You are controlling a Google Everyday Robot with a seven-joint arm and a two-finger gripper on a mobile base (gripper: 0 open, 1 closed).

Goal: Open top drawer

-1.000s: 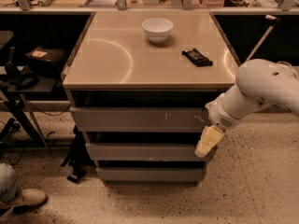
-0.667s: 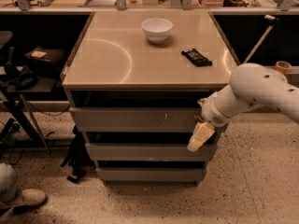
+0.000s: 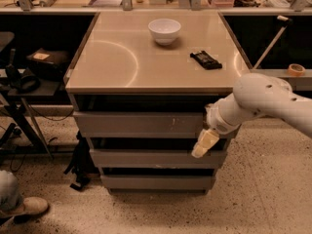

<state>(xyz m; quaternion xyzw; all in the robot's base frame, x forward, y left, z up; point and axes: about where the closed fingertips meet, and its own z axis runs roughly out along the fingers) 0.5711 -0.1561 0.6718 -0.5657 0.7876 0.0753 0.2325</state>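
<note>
The top drawer is the wide grey front just under the tabletop, with small pale scratches right of centre; it sits shut, in line with the cabinet. My gripper hangs from the white arm at the drawer's right end, its pale fingers pointing down and left over the gap between the top and middle drawer fronts. The fingers hold nothing that I can see.
Two narrower grey drawer fronts lie below. On the tabletop stand a white bowl and a black flat object. A stand with black gear is at the left, a shoe at bottom left, a tape roll at right.
The arm and gripper have moved left along the cabinet front, still in front of the drawers' right end. The drawers have not moved.
</note>
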